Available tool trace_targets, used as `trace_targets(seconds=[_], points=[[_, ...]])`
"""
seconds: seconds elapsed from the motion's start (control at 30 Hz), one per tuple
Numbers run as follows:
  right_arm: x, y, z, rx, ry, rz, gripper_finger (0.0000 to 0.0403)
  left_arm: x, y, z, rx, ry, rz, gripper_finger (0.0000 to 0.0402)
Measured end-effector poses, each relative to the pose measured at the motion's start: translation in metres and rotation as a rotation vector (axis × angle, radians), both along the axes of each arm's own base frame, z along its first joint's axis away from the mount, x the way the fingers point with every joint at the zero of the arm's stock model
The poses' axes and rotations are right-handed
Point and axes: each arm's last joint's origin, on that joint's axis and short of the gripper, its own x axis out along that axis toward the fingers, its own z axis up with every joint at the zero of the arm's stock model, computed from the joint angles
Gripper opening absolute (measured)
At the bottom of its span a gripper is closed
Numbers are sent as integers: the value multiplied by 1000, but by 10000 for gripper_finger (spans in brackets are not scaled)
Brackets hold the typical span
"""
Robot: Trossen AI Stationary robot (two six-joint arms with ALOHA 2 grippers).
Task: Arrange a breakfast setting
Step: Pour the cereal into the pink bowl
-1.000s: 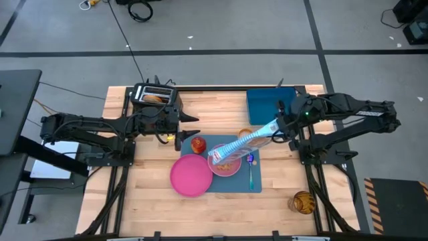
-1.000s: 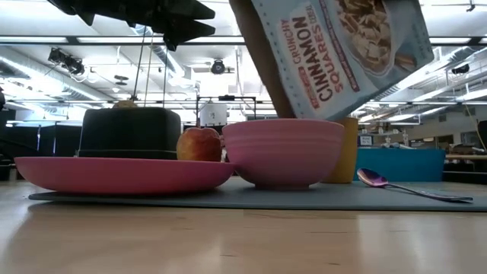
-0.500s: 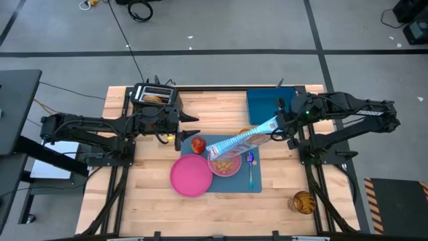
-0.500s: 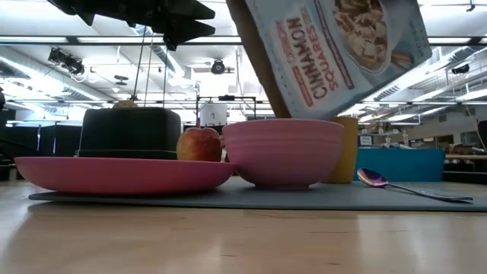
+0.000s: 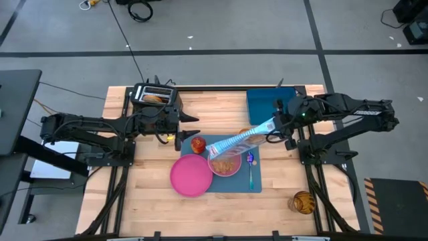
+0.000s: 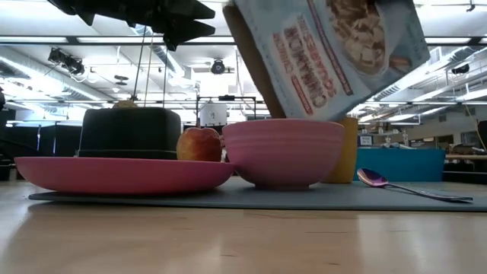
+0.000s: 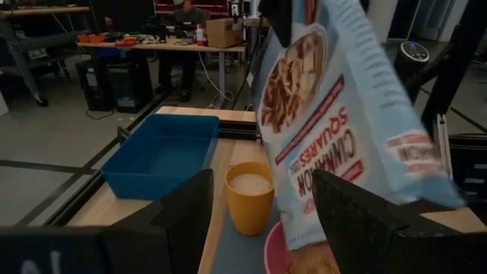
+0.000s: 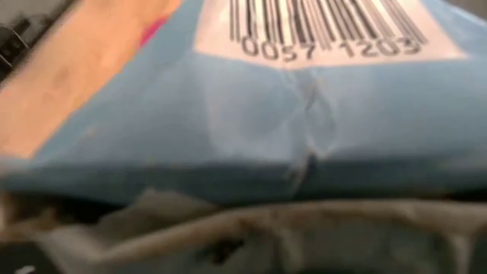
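From above, a light wooden bench [image 5: 147,201] is seen with a blue rectangular placemat [image 5: 257,182] near its middle. On the mat lie a small pink bowl [image 5: 227,165] holding cereal, a red-orange apple [image 5: 198,144] and a blue-purple-handled spoon [image 5: 251,171] just beside the bowl; a wider flat pink plate [image 5: 190,176] overlaps the mat's edge. A small tan cup [image 5: 245,134] is largely covered by a light blue cereal box [image 5: 242,142], which is tilted with its mouth over the bowl and is clamped at its far end by the right end effector [image 5: 275,128]. The left end effector [image 5: 194,126] hangs beside a black toaster [image 5: 155,96], its fingers spread and holding nothing. A deep blue square tray [image 5: 262,106] sits at the back edge, and a round amber object [image 5: 303,201] near the front corner; bare wood is left along the front.

At bench height, the plate [image 6: 122,174], apple [image 6: 198,144], bowl [image 6: 283,152], cup [image 6: 348,150] and spoon [image 6: 407,186] are lined up on the mat [image 6: 319,198]. The box [image 6: 327,53] is cut off above, and the toaster [image 6: 129,131] is partly hidden by the plate.

From the left wrist, the box [image 7: 342,122] fills the middle, hiding most of the bowl; the cup [image 7: 249,196] stands clear between the dark fingers [image 7: 179,221], the tray to the left.

From the right wrist, only the box's barcoded end [image 8: 304,99] is made out, pressed close and blurred.
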Motion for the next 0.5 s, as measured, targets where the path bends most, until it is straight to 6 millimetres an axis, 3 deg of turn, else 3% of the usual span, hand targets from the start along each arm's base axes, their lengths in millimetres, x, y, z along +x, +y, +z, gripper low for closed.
trace_targets(seconds=[0.5], points=[[1, 6, 0, 34, -1, 43, 142, 0, 0, 0, -17, -1, 2, 231]])
